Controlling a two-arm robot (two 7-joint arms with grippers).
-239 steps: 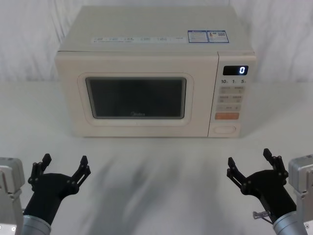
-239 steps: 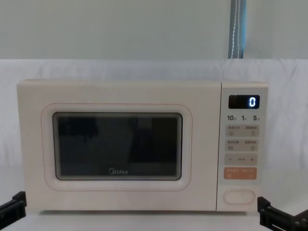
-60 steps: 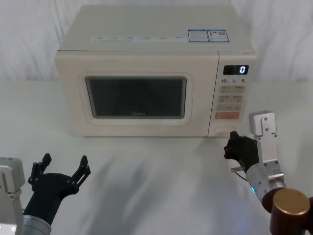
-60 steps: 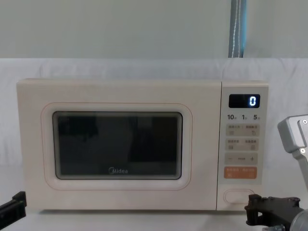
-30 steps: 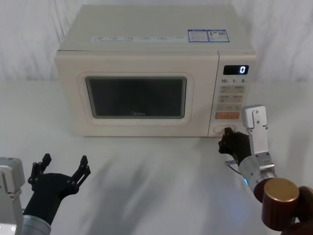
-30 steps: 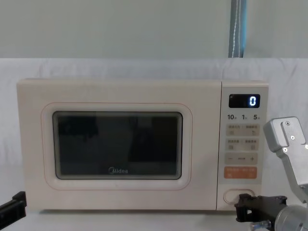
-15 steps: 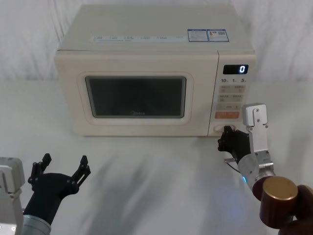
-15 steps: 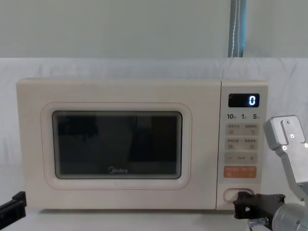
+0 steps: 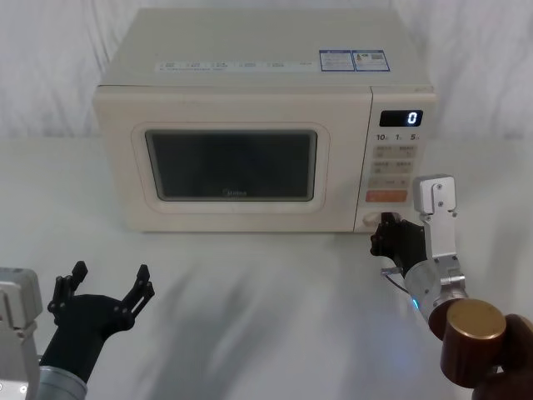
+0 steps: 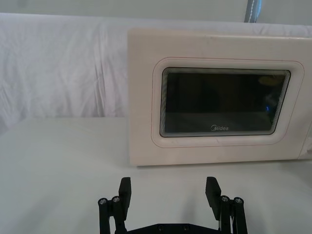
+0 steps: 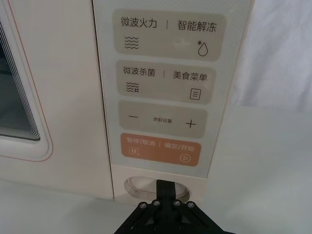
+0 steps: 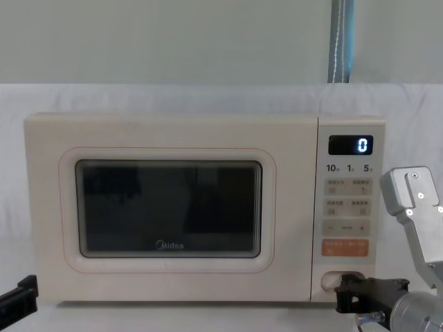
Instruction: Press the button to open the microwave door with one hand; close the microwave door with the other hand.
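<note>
The button [image 11: 138,185] sits at the bottom of the control panel, at the right end of the front of the microwave [image 9: 250,75], just below the orange key [image 11: 160,150]. In the right wrist view, the tip of the right gripper [image 11: 166,187] is laid on the middle of this oval key, and the key looks sunk into its recess, though I am not fully sure it is pressed in. The fingers [image 11: 166,190] of this gripper are clenched together into one narrow tip and they grasp nothing. In the head view the right gripper [image 9: 386,234] is at the lower right corner of the microwave front, with its arm coming from the right over the table [image 9: 275,283]. In the chest view the same gripper [image 12: 344,290] covers part of the button [image 12: 332,279]. The microwave door [image 12: 169,211] takes the wide left part of the front, with its dark window and the grey logo under the glass, and it lies flush with the body, so it is closed. Above the keys, the black display [image 12: 350,144] shows a "0". The microwave stands on the white table, in front of a white cloth backdrop [image 10: 63,68]. The left gripper [image 9: 104,300] hovers low at the near left of the table, well apart from the microwave, with its fingers [image 10: 125,191] released wide and nothing between them.
</note>
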